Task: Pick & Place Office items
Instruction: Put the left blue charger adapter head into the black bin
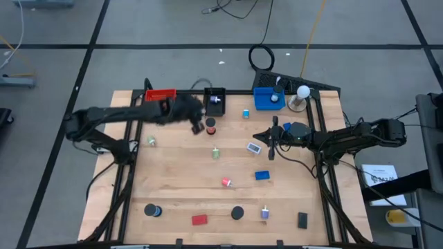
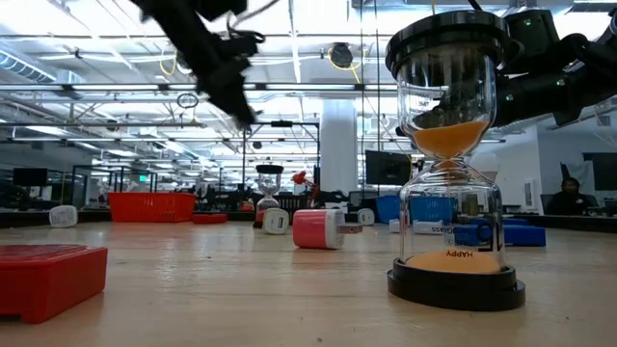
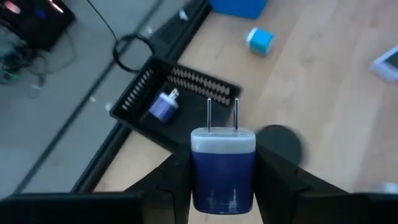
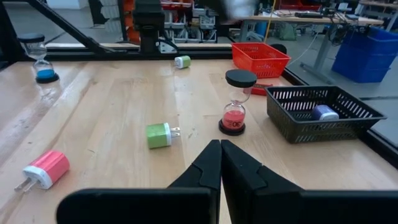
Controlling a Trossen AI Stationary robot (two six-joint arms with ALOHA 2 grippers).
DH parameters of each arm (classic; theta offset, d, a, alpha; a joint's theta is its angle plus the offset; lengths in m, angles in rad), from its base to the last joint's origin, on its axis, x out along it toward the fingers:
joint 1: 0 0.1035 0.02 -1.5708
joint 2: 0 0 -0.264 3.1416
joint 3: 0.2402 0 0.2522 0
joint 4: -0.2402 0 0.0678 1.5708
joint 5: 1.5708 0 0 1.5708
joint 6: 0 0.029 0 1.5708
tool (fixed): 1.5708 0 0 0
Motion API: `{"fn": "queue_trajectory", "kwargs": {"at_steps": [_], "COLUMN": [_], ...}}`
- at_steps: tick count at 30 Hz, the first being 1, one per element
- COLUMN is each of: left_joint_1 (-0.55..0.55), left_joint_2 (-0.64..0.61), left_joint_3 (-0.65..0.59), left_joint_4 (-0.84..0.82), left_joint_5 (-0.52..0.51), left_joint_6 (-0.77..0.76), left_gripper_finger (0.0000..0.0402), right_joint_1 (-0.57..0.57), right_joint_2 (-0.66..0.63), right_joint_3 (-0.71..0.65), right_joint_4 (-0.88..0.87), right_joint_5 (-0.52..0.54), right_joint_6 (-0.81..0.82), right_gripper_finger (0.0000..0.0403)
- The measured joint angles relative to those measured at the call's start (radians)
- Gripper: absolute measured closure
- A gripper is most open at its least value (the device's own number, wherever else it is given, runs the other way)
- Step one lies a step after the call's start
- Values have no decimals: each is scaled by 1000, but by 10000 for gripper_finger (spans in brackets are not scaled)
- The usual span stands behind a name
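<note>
Left gripper [image 3: 222, 180] clamps a blue charger [image 3: 222, 167], hovering just beside the black tray [image 3: 177, 102]. Right gripper [image 4: 220, 163], fingers pressed together and empty, waits well right of that tray.

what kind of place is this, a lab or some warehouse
Probably a robotics lab in a big open industrial hall. Two arms work at a wooden table on a grey floor; the low view shows high ceiling light strips, more workbenches, and a person seated at a monitor.
</note>
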Motion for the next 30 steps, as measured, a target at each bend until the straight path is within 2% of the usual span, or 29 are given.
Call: {"fn": "queue_trajectory", "kwargs": {"at_steps": [4, 9, 14, 17, 22, 30], "left_joint_1": [153, 248, 275, 285, 308, 315], "left_joint_2": [100, 256, 399, 465, 518, 567], "left_joint_3": [45, 139, 242, 255, 254, 252], "left_joint_4": [90, 94, 109, 150, 175, 174], "left_joint_5": [160, 207, 257, 285, 334, 358], "left_joint_6": [106, 195, 279, 337, 384, 410], "left_gripper_finger": [269, 269, 269, 269, 269, 269], "right_joint_1": [0, 0, 0, 0, 0, 0], "right_joint_2": [0, 0, 0, 0, 0, 0], "right_joint_3": [0, 0, 0, 0, 0, 0], "right_joint_4": [1, 8, 8, 8, 7, 7], "right_joint_5": [0, 0, 0, 0, 0, 0], "right_joint_6": [-16, -16, -15, -15, -16, -15], "right_gripper_finger": [399, 399, 399, 399, 398, 399]}}
